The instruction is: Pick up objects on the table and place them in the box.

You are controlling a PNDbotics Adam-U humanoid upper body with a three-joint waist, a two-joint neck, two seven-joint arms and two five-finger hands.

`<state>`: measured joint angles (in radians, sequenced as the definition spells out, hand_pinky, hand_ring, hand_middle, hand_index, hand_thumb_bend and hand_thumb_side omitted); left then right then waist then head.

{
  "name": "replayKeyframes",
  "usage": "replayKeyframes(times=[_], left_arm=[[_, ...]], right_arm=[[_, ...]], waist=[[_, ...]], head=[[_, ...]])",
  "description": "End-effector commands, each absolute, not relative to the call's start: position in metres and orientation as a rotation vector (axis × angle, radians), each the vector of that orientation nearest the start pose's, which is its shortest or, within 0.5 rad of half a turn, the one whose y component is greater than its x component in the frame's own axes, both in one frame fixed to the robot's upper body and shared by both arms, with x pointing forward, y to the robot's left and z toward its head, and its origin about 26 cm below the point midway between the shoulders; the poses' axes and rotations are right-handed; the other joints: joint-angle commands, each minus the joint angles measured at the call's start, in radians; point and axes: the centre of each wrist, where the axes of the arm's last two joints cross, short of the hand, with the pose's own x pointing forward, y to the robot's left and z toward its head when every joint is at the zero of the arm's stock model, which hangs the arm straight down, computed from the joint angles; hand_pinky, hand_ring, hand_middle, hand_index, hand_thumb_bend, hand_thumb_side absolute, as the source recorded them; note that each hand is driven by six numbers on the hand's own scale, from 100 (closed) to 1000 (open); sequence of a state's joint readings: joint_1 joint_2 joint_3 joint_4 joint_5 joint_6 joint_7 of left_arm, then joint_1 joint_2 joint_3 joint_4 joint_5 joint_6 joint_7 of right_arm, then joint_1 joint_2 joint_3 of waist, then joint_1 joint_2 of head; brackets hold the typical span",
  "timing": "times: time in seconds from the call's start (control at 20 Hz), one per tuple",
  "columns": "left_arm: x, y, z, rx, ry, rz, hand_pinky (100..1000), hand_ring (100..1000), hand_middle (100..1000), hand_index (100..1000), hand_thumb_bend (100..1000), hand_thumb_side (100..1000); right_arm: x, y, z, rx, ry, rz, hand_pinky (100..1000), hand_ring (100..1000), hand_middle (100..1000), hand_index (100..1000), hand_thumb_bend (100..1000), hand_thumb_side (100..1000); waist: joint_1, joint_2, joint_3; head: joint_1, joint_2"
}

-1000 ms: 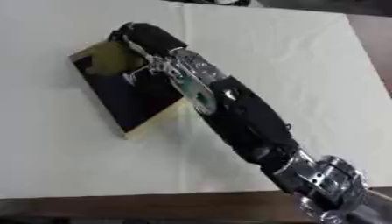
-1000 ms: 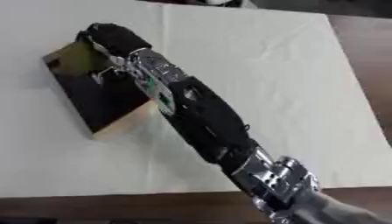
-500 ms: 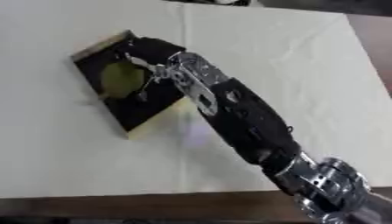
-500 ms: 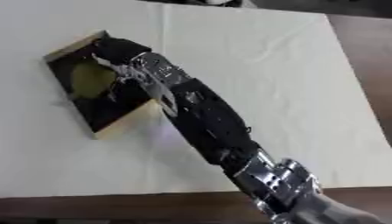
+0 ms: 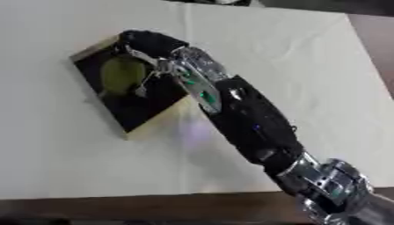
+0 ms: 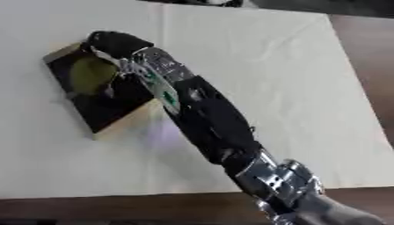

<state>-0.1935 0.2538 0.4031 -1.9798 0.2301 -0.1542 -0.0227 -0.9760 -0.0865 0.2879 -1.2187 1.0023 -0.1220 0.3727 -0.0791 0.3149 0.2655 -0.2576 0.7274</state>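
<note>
Far left on the cream-covered counter (image 5: pixel 69 167): a shallow box (image 5: pixel 158 125) with pale wooden walls and a dark inside, set askew, one corner toward the far edge. Inside it, in the upper left part, a round yellow-green thing (image 5: pixel 119 77), lying on the dark floor of the box; too blurred to name beyond colour and shape. Just to the right of that thing and over the box's far corner, the right hand (image 5: pixel 154 46), black, reaching in from the lower right along a thick black and silver forearm. Fingers (image 6: pixel 107 90) pointing down into the box beside the green thing, thin and pale at the tips, spread apart and relaxed, not wrapped round anything; whether the tips touch the green thing, impossible to tell. Further right, bare cream cloth with a fold line running to the far edge. At the right border and along the bottom, dark brown wood beyond the cloth.
</note>
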Motion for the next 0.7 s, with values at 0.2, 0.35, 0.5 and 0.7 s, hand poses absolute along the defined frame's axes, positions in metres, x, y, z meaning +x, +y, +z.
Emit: replayKeyframes(times=[0.2,0.35,0.5,0.7], left_arm=[[0.270,0.361,0.190,0.274,-2.406,0.077,689,696,724,745,100,605],[0.269,0.362,0.190,0.280,-2.403,0.079,689,696,724,745,100,606],[0.269,0.363,0.189,0.284,-2.400,0.079,689,696,725,745,100,606],[0.268,0.363,0.188,0.290,-2.397,0.079,689,697,726,745,100,606]], right_arm=[[0.400,-0.094,0.298,-0.782,-2.123,1.492,884,961,677,881,278,100],[0.388,-0.113,0.326,-0.737,-2.220,1.383,887,960,669,890,185,100],[0.379,-0.133,0.346,-0.669,-2.286,1.297,883,948,651,888,137,100],[0.363,-0.152,0.366,-0.556,-2.376,1.209,870,913,595,873,100,100]], waist=[[0.014,-0.022,-0.005],[0.014,-0.024,-0.009],[0.014,-0.024,-0.015],[0.017,-0.022,-0.022]], head=[[0.004,-0.004],[0.010,0.000],[0.018,0.001],[0.028,0.004]])
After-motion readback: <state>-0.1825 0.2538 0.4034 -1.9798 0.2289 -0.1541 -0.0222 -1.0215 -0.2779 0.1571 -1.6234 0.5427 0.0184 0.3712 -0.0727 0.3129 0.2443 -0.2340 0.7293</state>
